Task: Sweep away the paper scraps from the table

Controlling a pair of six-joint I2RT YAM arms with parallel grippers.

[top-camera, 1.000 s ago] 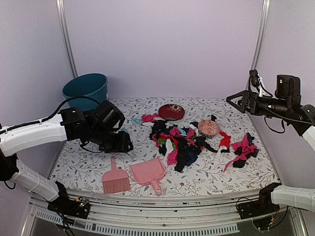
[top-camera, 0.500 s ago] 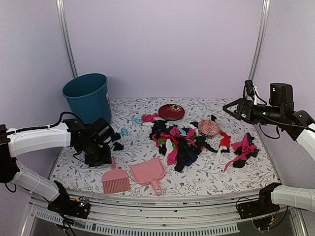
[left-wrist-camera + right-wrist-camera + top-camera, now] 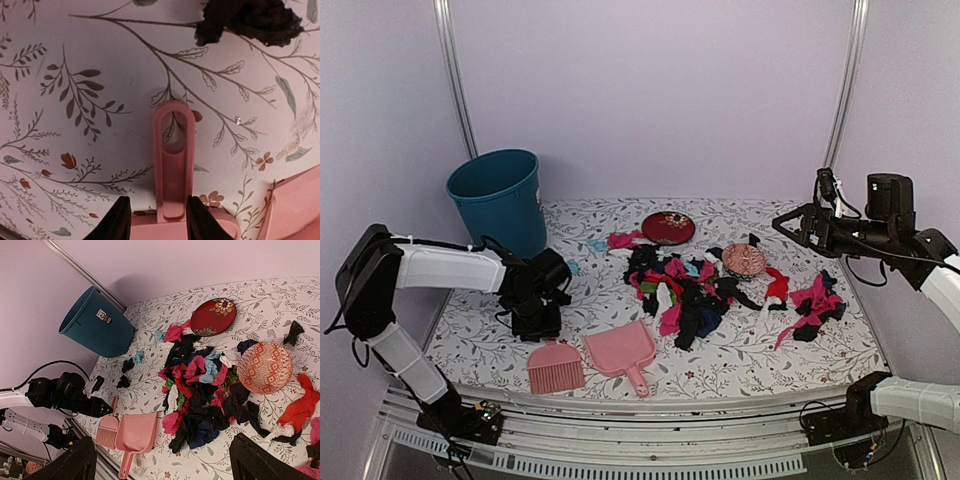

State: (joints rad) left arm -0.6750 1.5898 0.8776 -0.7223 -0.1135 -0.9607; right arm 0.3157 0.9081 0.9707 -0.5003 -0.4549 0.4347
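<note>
**Pink brush about to get grabbed, scraps haven't budged**

Starting far left: the round teal plastic bucket (image 3: 498,195) sits at the back corner of the leaf-patterned white counter (image 3: 470,350), nothing new there. What has changed is the left pincer (image 3: 536,322). A second ago it was hovering higher up and further back, about half open. Now it's dropped right onto the small pink plastic hand brush (image 3: 555,368) and narrowed. In the wrist view its fingers (image 3: 120,222) sit either side of the looped brush handle (image 3: 173,165). Honestly I can't tell if it's pinching yet or just straddling it.

Next over, the pink plastic dustpan (image 3: 620,352) lies just beside the brush. The crumpled black, pink and red paper scraps (image 3: 685,290) are piled mid-counter exactly as before, near the round dark-red plate (image 3: 668,228) and around the round pink patterned dish (image 3: 745,260), with a smaller clump (image 3: 815,305) further right.

Far right, the right pincer (image 3: 785,221) hangs in the air above the counter, spread wide and holding nothing, barely shifted.

So my read: we're at tool pickup, and the actual sweeping hasn't started.
</note>
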